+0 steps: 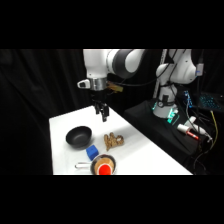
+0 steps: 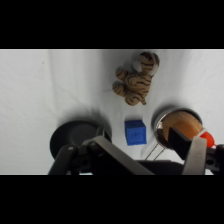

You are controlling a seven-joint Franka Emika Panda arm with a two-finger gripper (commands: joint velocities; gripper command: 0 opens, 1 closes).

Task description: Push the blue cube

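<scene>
The blue cube (image 1: 92, 152) (image 2: 135, 132) sits on the white table (image 1: 150, 160), between a black bowl (image 1: 79, 136) (image 2: 75, 137) and a round cup (image 1: 103, 165) (image 2: 177, 127) with red-orange contents. My gripper (image 1: 103, 114) (image 2: 149, 159) hangs above the table's far part, well above and behind the cube, touching nothing. In the wrist view its two fingers stand wide apart with nothing between them, and the cube shows in the gap, lower down on the table.
A striped tiger plush toy (image 1: 114, 141) (image 2: 136, 80) lies just beyond the cube. The cup has a metal handle (image 1: 80, 166) pointing left. To the right, off the table, stand white equipment (image 1: 172, 90) and cables on a dark surface.
</scene>
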